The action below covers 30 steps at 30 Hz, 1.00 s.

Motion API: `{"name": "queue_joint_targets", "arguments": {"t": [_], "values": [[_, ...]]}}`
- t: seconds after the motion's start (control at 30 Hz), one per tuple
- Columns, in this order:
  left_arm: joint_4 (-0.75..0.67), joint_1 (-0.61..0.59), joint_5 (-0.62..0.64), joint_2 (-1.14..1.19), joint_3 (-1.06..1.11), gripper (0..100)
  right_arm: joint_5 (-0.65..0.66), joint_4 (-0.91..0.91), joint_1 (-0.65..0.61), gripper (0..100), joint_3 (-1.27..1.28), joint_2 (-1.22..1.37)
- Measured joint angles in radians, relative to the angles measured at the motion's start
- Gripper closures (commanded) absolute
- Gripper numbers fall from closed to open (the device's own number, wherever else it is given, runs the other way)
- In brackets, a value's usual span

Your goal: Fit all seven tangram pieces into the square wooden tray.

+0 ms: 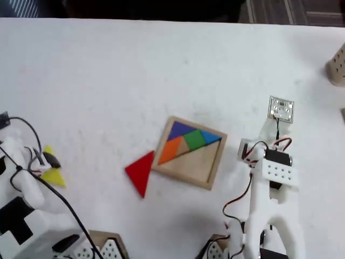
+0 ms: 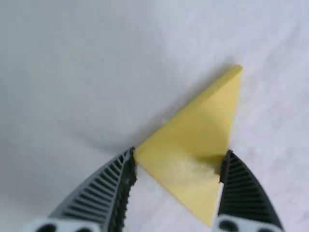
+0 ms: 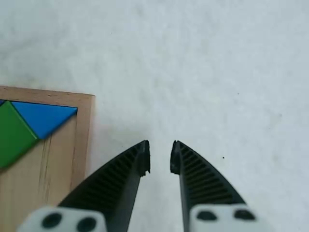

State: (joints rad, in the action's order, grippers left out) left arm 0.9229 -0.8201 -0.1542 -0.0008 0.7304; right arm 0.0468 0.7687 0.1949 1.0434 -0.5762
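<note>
— Biggest first. What's on the table?

— The tray sits near the middle, a little askew. One half is filled with a purple triangle, an orange piece, a green square and a blue triangle. There's also a pale shape among them that I can't tell from bare wood. The other half is bare, and I'd judge that space is meant for the two large triangles.

— Where are those?

— The red triangle lies flat on the table, touching the tray's outer rim, handy for a later pick. The yellow triangle is well apart from the tray, over on the left arm's side.

— Is it held?

— Yes. The left gripper has its fingers pressed against two sides of it, one at a corner. A shadow under the far edge suggests it's tipped off the table, probably ready for carrying.

— And the other arm?

— The right gripper hangs over the table just beside the tray corner nearest the blue triangle. Its fingers are all but together, only a slit between them and nothing in them. It's clear of the bare half, I'd guess to leave room.
</note>
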Motion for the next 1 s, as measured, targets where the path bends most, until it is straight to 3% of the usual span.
{"name": "queue_joint_targets", "arguments": {"t": [0.63, 1.0], "values": [[-0.012, 0.002, -0.017, -0.011, -0.051, 89, 0.0, 0.0, 0.0, 91.6, 0.0, 0.0], [0.269, 0.069, 0.025, 0.012, -0.219, 89, 0.0, 0.0, 0.0, 91.6, 0.0, 0.0]]}}
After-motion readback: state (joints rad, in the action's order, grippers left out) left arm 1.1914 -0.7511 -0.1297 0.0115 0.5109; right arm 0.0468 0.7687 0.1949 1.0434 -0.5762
